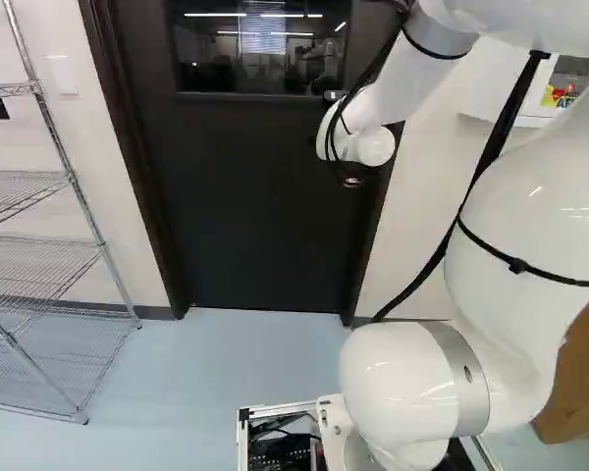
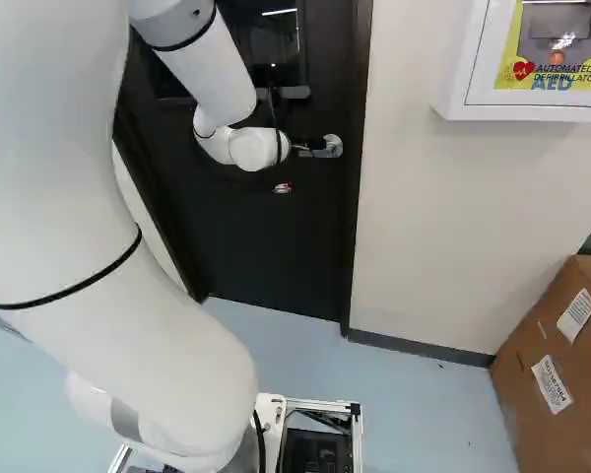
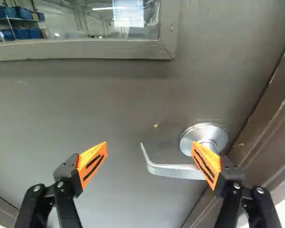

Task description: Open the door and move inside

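Near the right edge of the door (image 2: 266, 246), the gripper's (image 2: 300, 149) two fingers are standing wide apart. Just ahead, the shiny handle (image 3: 175, 171) is partly hiding behind one orange pad (image 3: 206, 166). The door is standing shut. Its window (image 1: 260, 54) is sitting near the top edge. Past the left edge, a wire shelf (image 1: 29, 260) is standing on the floor (image 1: 245, 363).

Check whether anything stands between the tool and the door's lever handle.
Nothing visible stands between the open tool and the lever handle; one orange pad overlaps the handle in the wrist view, and whether they touch I cannot tell.
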Robot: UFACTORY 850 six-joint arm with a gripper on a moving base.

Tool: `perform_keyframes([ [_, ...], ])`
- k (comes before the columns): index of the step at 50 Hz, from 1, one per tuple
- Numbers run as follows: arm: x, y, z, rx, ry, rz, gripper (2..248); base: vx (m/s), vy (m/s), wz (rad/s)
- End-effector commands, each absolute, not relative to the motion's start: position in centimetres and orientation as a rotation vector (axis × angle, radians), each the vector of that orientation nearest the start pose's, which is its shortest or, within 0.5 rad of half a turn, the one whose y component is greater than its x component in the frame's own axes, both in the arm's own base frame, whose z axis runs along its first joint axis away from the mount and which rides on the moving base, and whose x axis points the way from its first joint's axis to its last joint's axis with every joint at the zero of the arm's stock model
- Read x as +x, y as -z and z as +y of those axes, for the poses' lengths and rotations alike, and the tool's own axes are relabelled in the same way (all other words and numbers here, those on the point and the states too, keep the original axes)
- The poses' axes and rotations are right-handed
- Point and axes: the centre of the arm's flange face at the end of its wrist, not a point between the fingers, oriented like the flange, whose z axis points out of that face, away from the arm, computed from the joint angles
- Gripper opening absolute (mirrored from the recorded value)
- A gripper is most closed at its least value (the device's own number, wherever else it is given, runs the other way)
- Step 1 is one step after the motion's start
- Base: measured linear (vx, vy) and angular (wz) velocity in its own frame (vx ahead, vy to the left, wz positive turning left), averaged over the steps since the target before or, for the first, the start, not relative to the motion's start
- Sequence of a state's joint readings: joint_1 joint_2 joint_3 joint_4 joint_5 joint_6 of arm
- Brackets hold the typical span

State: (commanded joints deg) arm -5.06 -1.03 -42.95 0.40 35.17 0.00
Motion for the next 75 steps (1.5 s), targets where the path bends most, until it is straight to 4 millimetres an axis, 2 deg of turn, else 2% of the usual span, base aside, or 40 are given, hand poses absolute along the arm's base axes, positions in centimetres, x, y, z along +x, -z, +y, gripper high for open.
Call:
perform_keyframes([
  [75, 50.2, -43.8, -4.2, -2.642, 1.781, 0.12, 247, 0.0, 0.0, 0.0],
])
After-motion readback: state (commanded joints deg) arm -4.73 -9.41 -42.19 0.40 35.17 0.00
